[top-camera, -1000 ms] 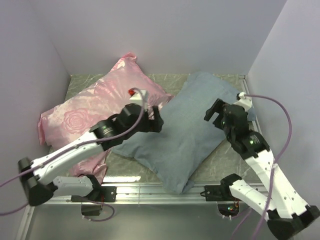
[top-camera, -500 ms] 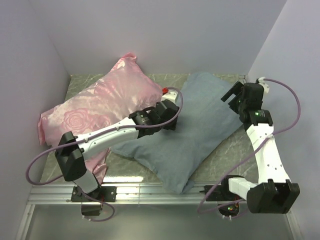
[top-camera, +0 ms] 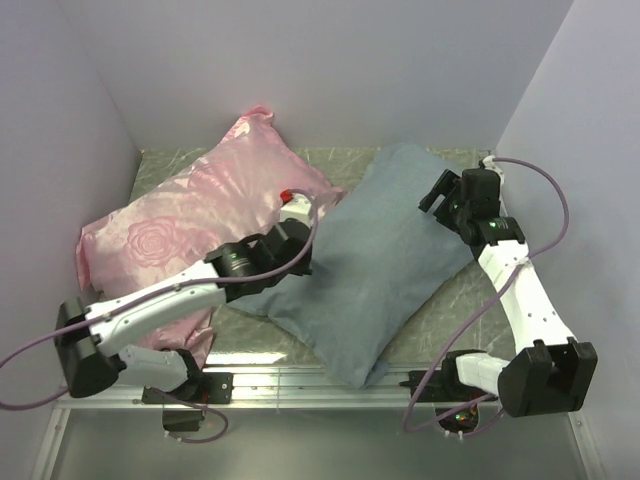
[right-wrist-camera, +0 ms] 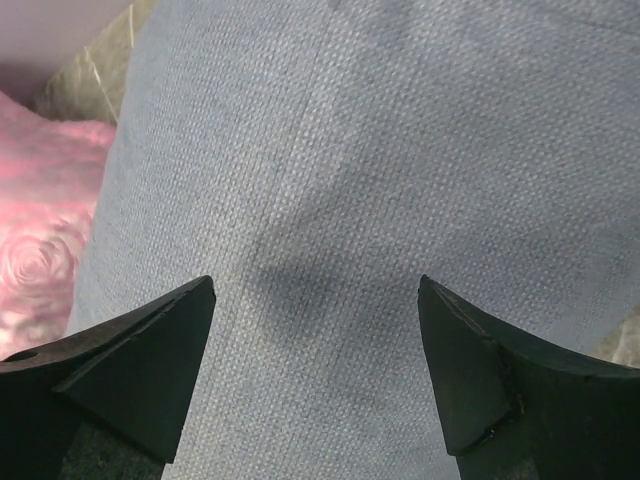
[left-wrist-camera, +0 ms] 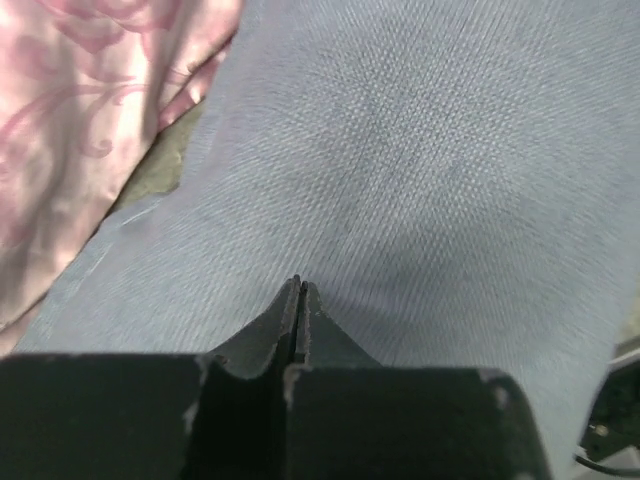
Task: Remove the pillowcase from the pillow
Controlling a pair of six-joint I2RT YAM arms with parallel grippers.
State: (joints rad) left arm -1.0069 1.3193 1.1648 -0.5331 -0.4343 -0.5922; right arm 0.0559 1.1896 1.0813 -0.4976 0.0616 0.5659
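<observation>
Top external view shows the pillowcase point(top-camera: 380, 260) lying slantwise on the counter point(top-camera: 460, 310) beside a pink pillow point(top-camera: 190, 220), with the pillow hidden inside it. The left hand point(left-wrist-camera: 300, 290) is pressed together over its left part, no fold seen between the fingers, and the right hand point(right-wrist-camera: 315, 282) is spread wide above its far part. The woven cloth seems soft, light and stretched plump, so I judge that a corner or edge is easier to pinch than the flat middle.

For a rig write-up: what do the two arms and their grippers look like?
The left arm and right arm have white links and black joint housings. The left gripper and right gripper have black, wedge-shaped fingers. A thin purple cable trails from each wrist, and a small red part sits on the left wrist.
</observation>
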